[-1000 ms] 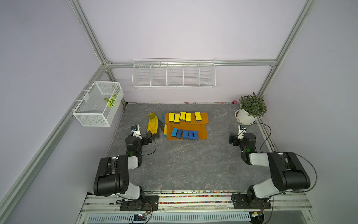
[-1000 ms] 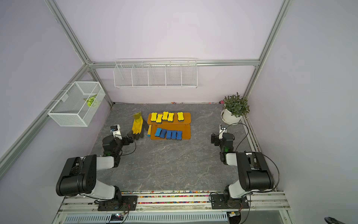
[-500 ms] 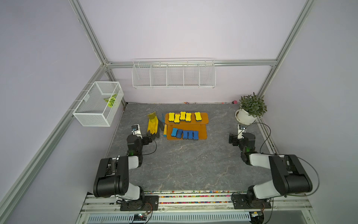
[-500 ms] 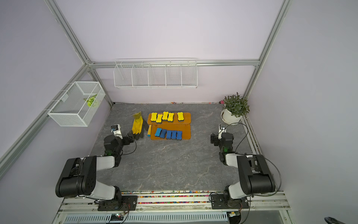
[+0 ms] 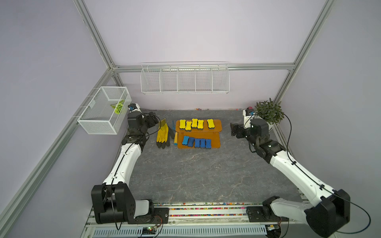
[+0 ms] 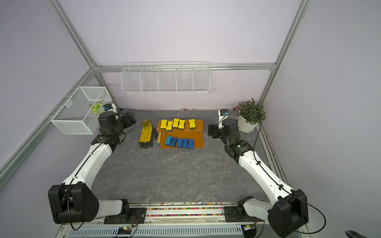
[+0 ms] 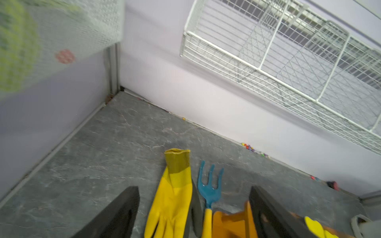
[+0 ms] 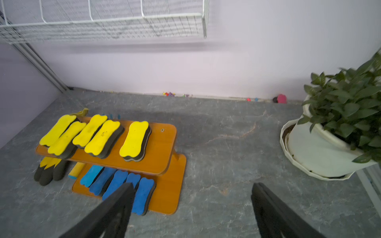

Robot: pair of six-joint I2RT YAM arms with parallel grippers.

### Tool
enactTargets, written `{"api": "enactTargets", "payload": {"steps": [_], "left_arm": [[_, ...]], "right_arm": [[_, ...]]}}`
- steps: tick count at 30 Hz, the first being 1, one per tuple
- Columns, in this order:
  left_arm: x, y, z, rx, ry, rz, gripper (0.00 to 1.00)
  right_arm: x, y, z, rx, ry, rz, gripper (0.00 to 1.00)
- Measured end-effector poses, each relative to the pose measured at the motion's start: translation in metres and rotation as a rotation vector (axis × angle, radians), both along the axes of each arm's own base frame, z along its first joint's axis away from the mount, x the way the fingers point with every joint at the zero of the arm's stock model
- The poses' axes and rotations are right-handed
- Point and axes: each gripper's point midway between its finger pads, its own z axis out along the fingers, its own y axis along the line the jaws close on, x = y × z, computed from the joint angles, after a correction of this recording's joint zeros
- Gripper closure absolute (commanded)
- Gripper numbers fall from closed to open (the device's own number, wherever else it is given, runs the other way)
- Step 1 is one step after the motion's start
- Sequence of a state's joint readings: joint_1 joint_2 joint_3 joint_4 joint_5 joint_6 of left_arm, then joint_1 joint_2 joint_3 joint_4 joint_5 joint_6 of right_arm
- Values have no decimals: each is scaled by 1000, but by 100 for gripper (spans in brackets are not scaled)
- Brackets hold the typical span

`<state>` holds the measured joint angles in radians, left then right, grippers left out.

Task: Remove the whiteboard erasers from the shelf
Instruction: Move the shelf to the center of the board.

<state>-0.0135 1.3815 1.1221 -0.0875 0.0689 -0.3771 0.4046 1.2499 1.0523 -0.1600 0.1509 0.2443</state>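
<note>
Right wrist view shows the low orange-brown wooden two-tier shelf (image 8: 162, 144) near the back wall. It carries five bone-shaped foam yellow-topped whiteboard erasers (image 8: 134, 140) on its upper step and five blue-topped whiteboard erasers (image 8: 142, 191) on the lower. In both top views a white mesh basket (image 5: 99, 123) on the left wall holds a green leaf (image 5: 118, 107). A white pot (image 8: 321, 156) holds a leafy plant (image 5: 268, 112). A yellow rubber glove (image 5: 162, 134) and a blue-tined hand fork (image 7: 209, 185) lie just beside the shelf's left edge. Bare grey stone-patterned tabletop (image 5: 195, 171) spreads in front. The left gripper (image 7: 193, 188) and right gripper (image 8: 192, 186) hang either side of the shelf, fingers spread wide, gripping nothing.
</note>
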Motion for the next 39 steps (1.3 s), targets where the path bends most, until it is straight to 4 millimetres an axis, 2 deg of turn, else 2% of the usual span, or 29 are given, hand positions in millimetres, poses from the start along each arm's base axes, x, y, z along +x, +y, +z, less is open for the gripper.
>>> {"api": "enactTargets", "payload": {"steps": [4, 8, 11, 19, 24, 30, 39], "left_arm": [[21, -28, -13, -84, 97, -141, 30], [33, -56, -32, -158, 193, -292, 34], [29, -73, -46, -216, 251, -389, 36], [17, -106, -62, -368, 320, -581, 60], [8, -115, -81, -433, 368, -626, 60], [5, -118, -98, -463, 411, -643, 60], [7, -120, -126, -493, 474, -643, 63]], "right_arm": [[8, 13, -11, 16, 108, 38, 11], [20, 15, -15, 76, 179, 55, 14], [31, 11, -19, 153, 226, 58, 17], [51, 25, -43, 267, 342, 105, 28], [64, 26, -66, 334, 428, 116, 33], [76, 33, -89, 387, 505, 140, 34], [86, 34, -96, 481, 537, 154, 33]]}}
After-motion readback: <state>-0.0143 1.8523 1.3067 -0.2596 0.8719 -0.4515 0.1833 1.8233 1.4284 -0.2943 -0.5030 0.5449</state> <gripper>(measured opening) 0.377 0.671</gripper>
